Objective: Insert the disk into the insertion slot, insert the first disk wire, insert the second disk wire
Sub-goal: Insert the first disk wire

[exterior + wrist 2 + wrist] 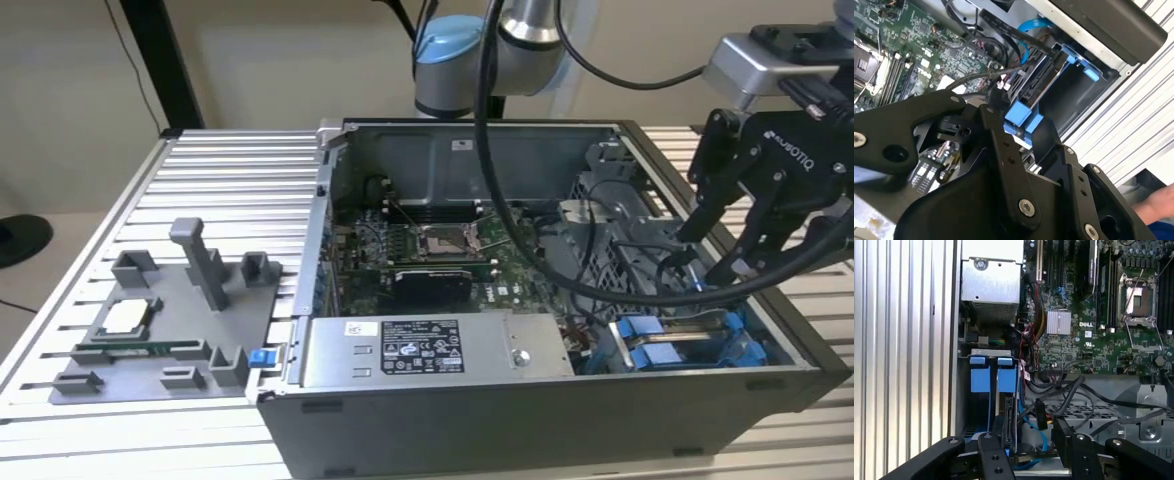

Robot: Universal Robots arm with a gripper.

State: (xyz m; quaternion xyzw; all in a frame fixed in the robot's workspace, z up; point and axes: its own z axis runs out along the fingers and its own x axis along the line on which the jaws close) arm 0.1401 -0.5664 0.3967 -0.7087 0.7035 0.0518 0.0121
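The fingers (699, 208) of the gripper (709, 254) are spread apart, holding nothing, over the disk (1009, 412). The disk stands on edge in the insertion slot (979, 376), just beside the power supply (534, 352). In the exterior view a white printed label (420, 345) marks the power supply. The second wrist view adds a person's hand (1159, 204).

Arm (454, 55) overhead, jaws apart, angled downward

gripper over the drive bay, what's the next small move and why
Probably ease down toward the black connector: the disk seems seated on edge in the insertion slot, while the open gripper hangs above, that connector apparently loose beside it.
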